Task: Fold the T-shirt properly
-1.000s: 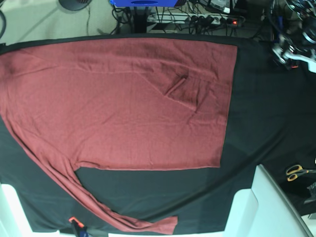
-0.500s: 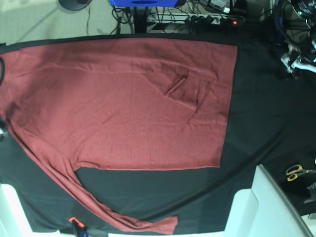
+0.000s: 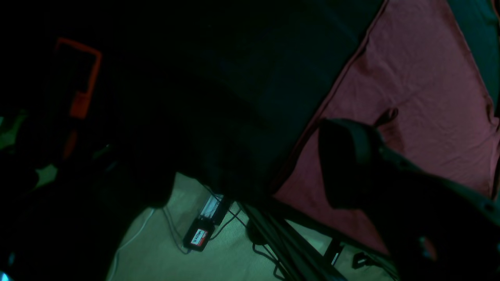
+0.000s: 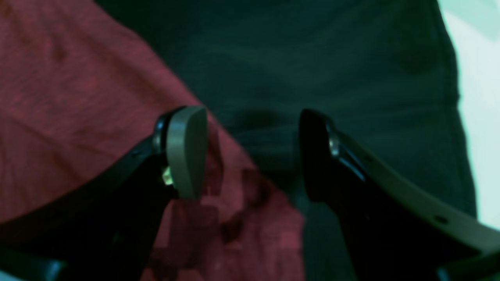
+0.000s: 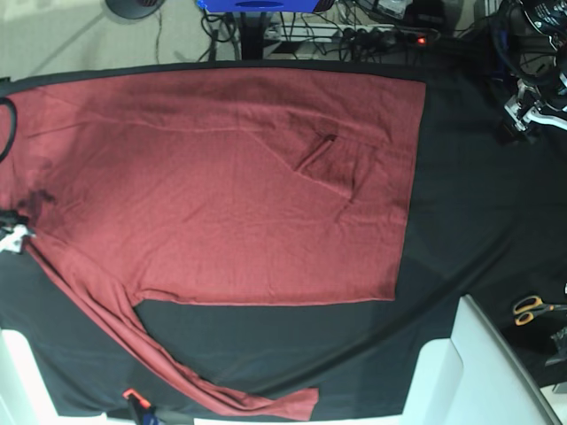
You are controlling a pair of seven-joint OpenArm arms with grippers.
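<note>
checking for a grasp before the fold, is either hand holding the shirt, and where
Nothing is held. The right hand hovers open over the T-shirt edge; the left hand is open, off to the side.

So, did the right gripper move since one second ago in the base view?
Yes. The right gripper has come into view at the left edge, over the T-shirt where the sleeve begins; earlier it was not visible there.

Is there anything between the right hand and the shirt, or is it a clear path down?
Nothing visible is in the way. The right hand is open right above the shirt edge, with one finger over red fabric and the other over the black cover.
</note>
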